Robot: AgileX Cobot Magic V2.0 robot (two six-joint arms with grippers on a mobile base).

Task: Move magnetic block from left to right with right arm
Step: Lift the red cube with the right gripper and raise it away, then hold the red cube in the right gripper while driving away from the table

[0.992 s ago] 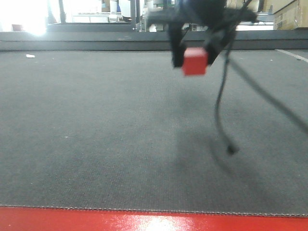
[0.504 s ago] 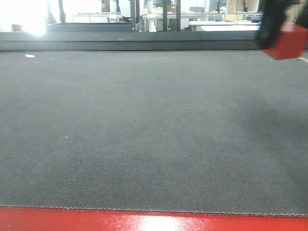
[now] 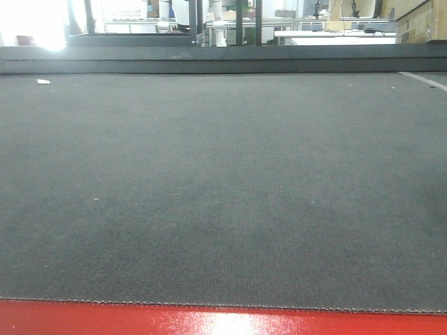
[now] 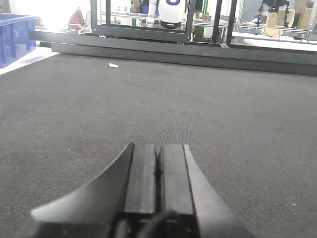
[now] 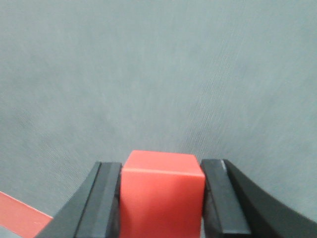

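Gripping the small matte red cube, the magnetic block (image 5: 162, 191), the right gripper (image 5: 162, 171) held it squarely between its two black fingers, above the dark grey woven mat (image 5: 158, 69); it was well clear of the mat. A second earlier the front view had shown the block carried over the middle of the mat, then at the mat's right side. Now that view showed the mat with neither arm nor block, so the arm had passed out of frame to the right. The carry looked nearly done, with lowering and release left. The left gripper (image 4: 157, 168) sat well above the mat, fingers pressed together, holding nothing.
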